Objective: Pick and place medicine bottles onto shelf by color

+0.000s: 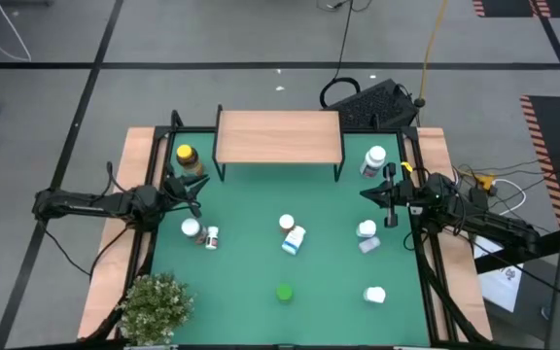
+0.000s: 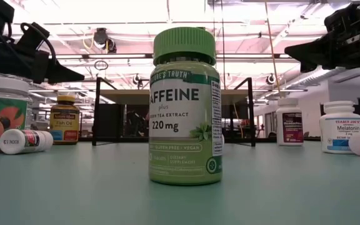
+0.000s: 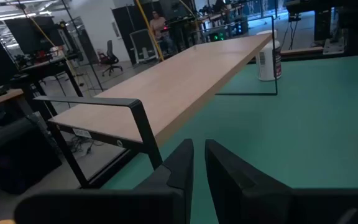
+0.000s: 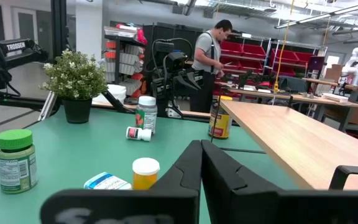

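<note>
The left claw [image 1: 194,191] hangs nearly closed and empty at nine o'clock, near the amber yellow-capped bottle [image 1: 188,158]. The right claw [image 1: 369,194] hangs clenched at three o'clock. The light-wood shelf on black legs [image 1: 278,137] stands bare at twelve.

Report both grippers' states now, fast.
Left gripper: nearly closed, a thin gap between the fingers, holding nothing, near the shelf.
Right gripper: shut, empty, above the mat's right edge.

Two dark jointed arms — black cables along links; left gripper [image 1: 194,192], right gripper [image 1: 366,195], black wedge-shaped fingers.
</note>
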`<state>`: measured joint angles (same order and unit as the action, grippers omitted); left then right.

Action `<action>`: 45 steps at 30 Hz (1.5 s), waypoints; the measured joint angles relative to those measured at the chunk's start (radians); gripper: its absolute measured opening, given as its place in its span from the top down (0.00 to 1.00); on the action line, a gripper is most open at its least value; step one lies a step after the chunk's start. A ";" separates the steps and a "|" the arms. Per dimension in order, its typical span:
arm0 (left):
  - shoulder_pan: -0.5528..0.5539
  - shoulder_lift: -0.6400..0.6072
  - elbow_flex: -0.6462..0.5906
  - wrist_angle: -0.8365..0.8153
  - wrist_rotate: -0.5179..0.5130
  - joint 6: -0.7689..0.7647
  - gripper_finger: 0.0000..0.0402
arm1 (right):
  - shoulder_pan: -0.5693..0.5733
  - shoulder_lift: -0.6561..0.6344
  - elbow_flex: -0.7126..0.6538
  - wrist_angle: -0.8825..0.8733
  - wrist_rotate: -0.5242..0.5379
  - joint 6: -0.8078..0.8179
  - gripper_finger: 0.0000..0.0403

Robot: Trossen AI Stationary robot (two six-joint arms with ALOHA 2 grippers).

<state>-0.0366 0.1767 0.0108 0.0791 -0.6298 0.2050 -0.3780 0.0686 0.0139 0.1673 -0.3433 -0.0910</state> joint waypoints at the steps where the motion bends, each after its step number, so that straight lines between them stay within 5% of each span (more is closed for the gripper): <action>1: 0.000 0.000 0.000 0.000 0.000 0.000 0.88 | 0.000 0.000 0.000 0.000 0.000 0.000 1.00; 34: 0.000 0.000 0.000 0.000 0.000 0.038 0.88 | 0.000 0.000 0.000 0.002 0.000 -0.068 1.00; 39: 0.000 0.000 0.000 0.005 0.000 0.249 0.88 | 0.000 0.000 0.000 0.040 -0.002 0.111 1.00; 45: 0.000 0.000 0.000 0.007 0.000 0.239 0.88 | 0.000 0.000 0.000 0.113 0.004 0.354 1.00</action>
<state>-0.0364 0.1768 0.0107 0.0856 -0.6296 0.4442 -0.3781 0.0689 0.0137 0.2802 -0.3397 0.2633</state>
